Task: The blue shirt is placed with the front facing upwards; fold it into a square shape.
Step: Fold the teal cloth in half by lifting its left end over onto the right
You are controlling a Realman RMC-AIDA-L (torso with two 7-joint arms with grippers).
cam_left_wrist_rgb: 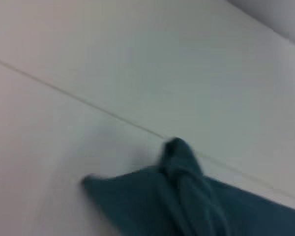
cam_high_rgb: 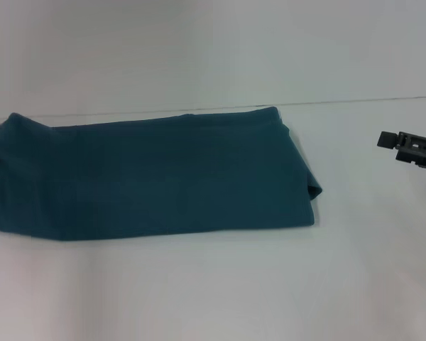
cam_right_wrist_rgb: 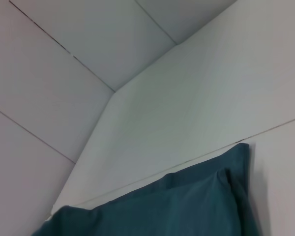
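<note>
The right gripper [cam_high_rgb: 410, 148] is a black, blocky assembly of angular plates with a small square tip. Grey slots and recesses mark its upper face. No cables are visible.

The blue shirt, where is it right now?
In the head view the blue shirt lies folded into a long strip on the white table, left of centre, with the right gripper hovering off to its right.

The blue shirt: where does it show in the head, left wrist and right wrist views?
Head: the blue shirt lies as a folded band from the left edge to past centre.
Left wrist: a bunched end rises from the lower edge.
Right wrist: a folded corner fills the lower part.
Shared landmark: the thin seam on the white table, running just behind the shirt in all three.
</note>
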